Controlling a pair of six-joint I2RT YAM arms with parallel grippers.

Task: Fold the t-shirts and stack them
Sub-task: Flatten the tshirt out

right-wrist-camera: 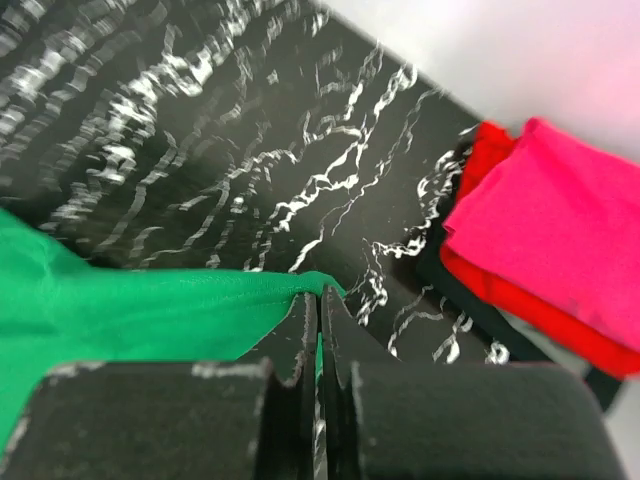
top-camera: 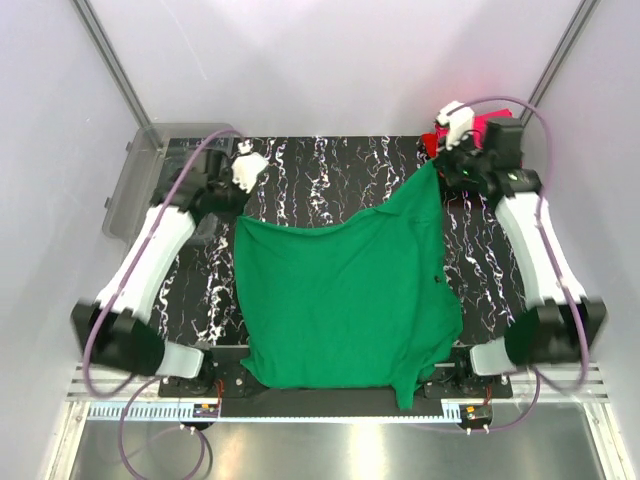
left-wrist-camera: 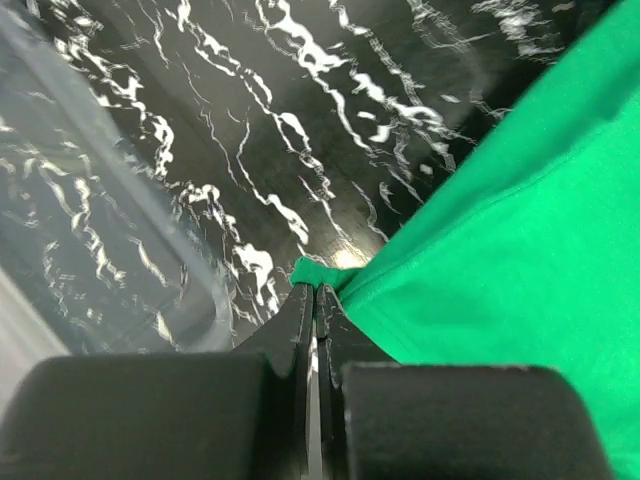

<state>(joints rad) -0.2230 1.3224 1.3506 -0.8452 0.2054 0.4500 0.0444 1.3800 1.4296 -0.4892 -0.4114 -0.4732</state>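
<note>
Mid-desk [top-camera: 330,165]: green t-shirt [top-camera: 340,300] spread, long axis near-to-far, near end over the desk edge. Left jaws clamp its far-left corner, right jaws its far-right corner, peaked beside pink/red/black stack [right-wrist-camera: 540,220].

Bare table [top-camera: 330,170] strip beyond the green t-shirt [top-camera: 340,300], between grey bin [top-camera: 135,185] left and folded stack [top-camera: 487,124] right.

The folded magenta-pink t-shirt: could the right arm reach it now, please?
Probably not yet: the magenta-pink t-shirt lies close, but the right hand is shut on the bright green t-shirt.
</note>
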